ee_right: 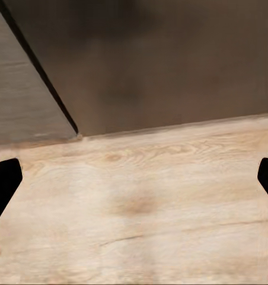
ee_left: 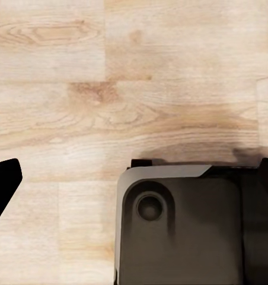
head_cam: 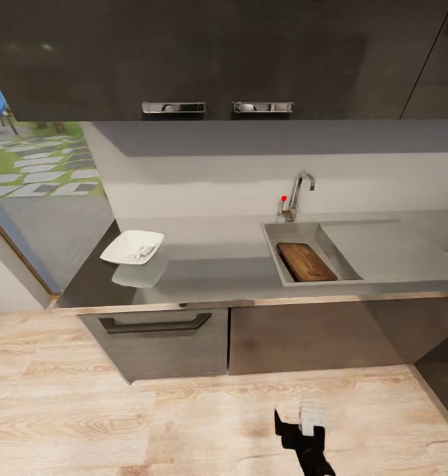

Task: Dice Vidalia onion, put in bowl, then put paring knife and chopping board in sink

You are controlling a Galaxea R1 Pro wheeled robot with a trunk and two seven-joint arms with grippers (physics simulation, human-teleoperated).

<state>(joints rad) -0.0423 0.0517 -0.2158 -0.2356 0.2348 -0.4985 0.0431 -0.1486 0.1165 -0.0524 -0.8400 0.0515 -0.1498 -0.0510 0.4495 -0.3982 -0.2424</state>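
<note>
The chopping board [head_cam: 306,262], brown wood, lies inside the grey sink [head_cam: 276,233] basin. At the left end of the countertop [head_cam: 217,271] stands the white bowl [head_cam: 118,251], with small pale bits of diced Vidalia onion [head_cam: 143,250] in it. The paring knife is out of view. My right gripper [head_cam: 296,418] hangs low over the floor in front of the cabinets, well short of the counter; in the right wrist view the right gripper [ee_right: 134,184] is open and empty. My left gripper [ee_left: 134,178] is open too, pointing down at the floor.
A chrome tap [head_cam: 298,193] with a red knob stands behind the basin, and the drainboard [head_cam: 389,248] stretches to its right. Below the counter are a drawer [head_cam: 156,334] and cabinet doors. Pale wood floor [head_cam: 118,423] lies between me and the cabinets. My dark base [ee_left: 181,231] is under the left gripper.
</note>
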